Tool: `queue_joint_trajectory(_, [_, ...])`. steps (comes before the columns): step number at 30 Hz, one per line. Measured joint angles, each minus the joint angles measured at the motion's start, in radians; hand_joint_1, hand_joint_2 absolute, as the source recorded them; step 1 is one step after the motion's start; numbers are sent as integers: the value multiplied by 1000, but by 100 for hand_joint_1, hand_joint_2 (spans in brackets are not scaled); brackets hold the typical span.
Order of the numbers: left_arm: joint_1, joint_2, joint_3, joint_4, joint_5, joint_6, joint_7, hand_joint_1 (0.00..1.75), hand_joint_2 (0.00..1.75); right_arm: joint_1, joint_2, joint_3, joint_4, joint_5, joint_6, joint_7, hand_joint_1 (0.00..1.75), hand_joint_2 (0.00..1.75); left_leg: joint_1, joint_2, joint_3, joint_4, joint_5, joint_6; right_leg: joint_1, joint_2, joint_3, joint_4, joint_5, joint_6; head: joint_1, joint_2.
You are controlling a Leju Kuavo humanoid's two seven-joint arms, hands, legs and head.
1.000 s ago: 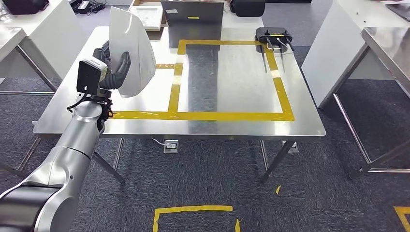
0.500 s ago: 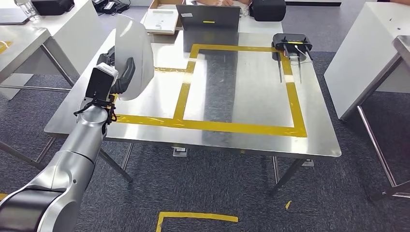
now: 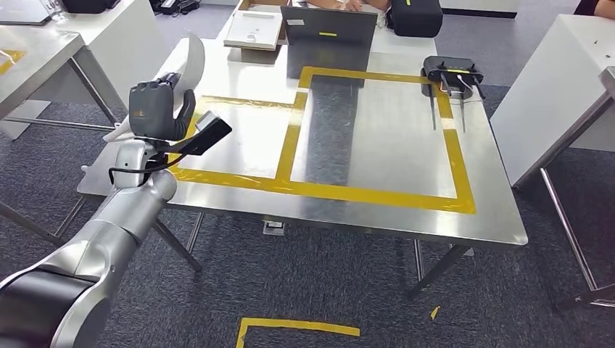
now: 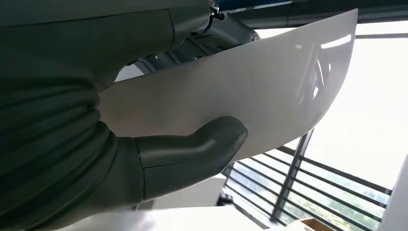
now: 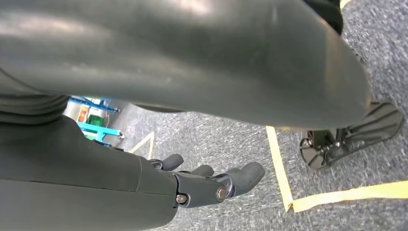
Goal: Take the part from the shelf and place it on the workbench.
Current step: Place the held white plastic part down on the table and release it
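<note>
My left hand [image 3: 156, 109] grips the thin, curved white plastic part [image 3: 190, 64], and I hold it above the left edge of the stainless-steel workbench [image 3: 377, 210], clear of the surface. In my left wrist view my thick grey thumb [image 4: 192, 151] presses flat against the glossy face of the part [image 4: 250, 91], which runs out past the hand to a rounded corner. On the bench top, yellow tape [image 3: 290, 145] marks a large rectangle with a smaller bay on its left side; my hand and the part sit over the outer left side of that bay. At the far edge stand an open dark grey laptop with a small yellow mark and a flat white box [image 3: 254, 30], and at the far right corner of the taped rectangle lies a black device [image 3: 451, 71] with thin rods. My right hand [image 5: 211, 185] hangs over grey carpet [image 5: 337, 187] crossed by yellow floor tape [image 5: 279, 163], fingers loosely curled and holding nothing.
</note>
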Motion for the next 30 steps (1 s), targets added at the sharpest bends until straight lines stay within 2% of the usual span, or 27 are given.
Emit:
queue_joint_trajectory(3, [-19, 26, -86, 42, -179, 19, 119, 175, 175, 0, -1, 0, 0, 8, 0, 0, 0, 0, -1, -2, 0, 0, -1, 5, -1, -2, 4, -6, 1, 11, 0, 0])
queue_joint_trajectory(5, [-28, 42, -143, 65, -250, 11, 165, 175, 175, 0, -1, 0, 0, 13, 0, 0, 0, 0, -1, -2, 0, 0, -1, 7, -1, -2, 5, -8, 2, 18, 0, 0])
queue_joint_trajectory(10, [-32, 61, -209, 95, -266, 10, 179, 175, 175, 2, -2, 0, 0, 8, 0, 0, 0, 0, -2, -2, 1, 1, -1, 8, -2, -2, 5, -9, 2, 26, 0, 0])
queue_joint_trajectory(17, [-25, 48, -218, 114, -237, 44, 155, 175, 175, 9, -2, 0, 0, 7, -14, 0, 0, 0, -1, -2, 2, -1, -1, 7, -1, -3, 5, -8, 2, 27, 0, 0])
queue_joint_trajectory(21, [-18, 40, -218, 117, -242, 55, 159, 0, 175, 17, -1, 0, 0, 6, -27, 0, 0, 0, -1, -2, 2, -2, -1, 6, -1, -3, 4, -8, 2, 27, 0, 0])
queue_joint_trajectory(24, [-15, 42, -218, 116, -247, 58, 165, 0, 175, 23, 2, 0, 0, 7, -34, 0, 0, 0, -1, -2, 2, -2, -1, 6, -1, -3, 4, -8, 2, 27, 0, 0])
queue_joint_trajectory(28, [-6, 50, -216, 105, -264, 61, 169, 0, 0, 26, 6, 0, 0, 11, -32, 0, 0, 0, -1, -2, 3, -2, 0, 6, -1, -3, 4, -8, 2, 27, 0, 0])
queue_joint_trajectory(30, [0, 56, -214, 98, -284, 61, 176, 0, 0, 26, 7, 0, 0, 14, -26, 0, 0, 0, 0, -2, 3, -2, 0, 6, -1, -3, 5, -8, 1, 27, 0, 0])
